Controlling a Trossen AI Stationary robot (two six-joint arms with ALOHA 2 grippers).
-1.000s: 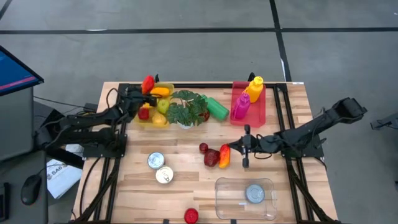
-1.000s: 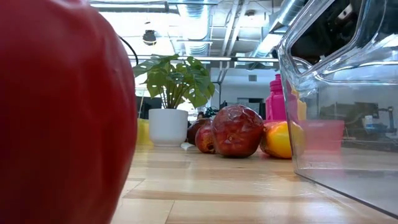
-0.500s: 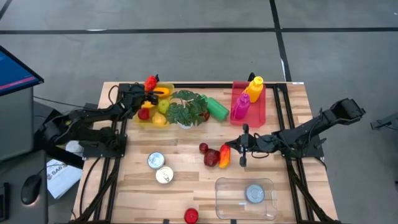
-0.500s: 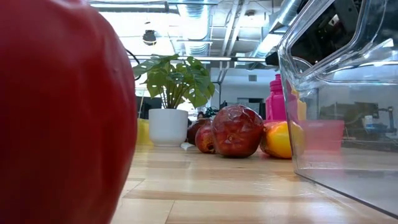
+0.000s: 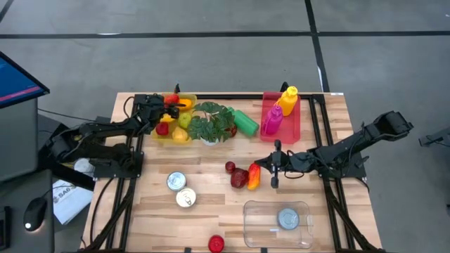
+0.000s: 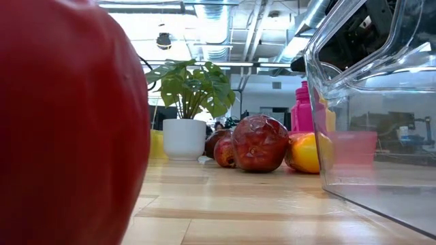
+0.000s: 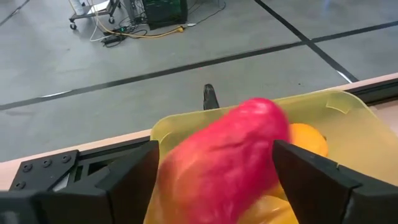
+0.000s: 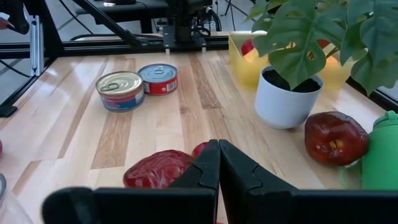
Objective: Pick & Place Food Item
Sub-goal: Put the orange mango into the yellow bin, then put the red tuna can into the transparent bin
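A red-and-yellow fruit (image 5: pixel 171 98) (image 7: pixel 224 155) sits between the fingers of my left gripper (image 5: pixel 166 105) (image 7: pixel 214 149), over the far end of the yellow bin (image 5: pixel 191 96) (image 7: pixel 348 102) at the table's far left. The gripper stands open and the fruit shows blurred. An orange (image 7: pixel 308 138) and other fruit lie in the bin. My right gripper (image 5: pixel 264 167) (image 8: pixel 219 158) is shut at mid-table, just above a wrinkled dark red fruit (image 5: pixel 239 178) (image 8: pixel 155 173) and a red-yellow fruit (image 5: pixel 254 176). My left gripper has one finger (image 7: pixel 124 180) on each side of the fruit's middle (image 7: pixel 186 168), coming from the table's left and slanting slightly down. The fruit is blurred between them, above the bin; I cannot tell whether the fingers touch it.
A potted plant (image 5: pixel 211 121) stands beside the bin, and a green bottle (image 5: pixel 245 122) lies beyond the plant. A pink bin with bottles (image 5: pixel 281 116) is far right. Two cans (image 5: pixel 176 181) (image 5: pixel 186 198) lie near left. A clear container (image 5: pixel 278 223) holds a can, and a red fruit (image 5: pixel 216 243) lies at the near edge.
My left gripper has carried the red-and-yellow fruit a little toward the table's right and down, from above the bin's far rim to lower over the bin.
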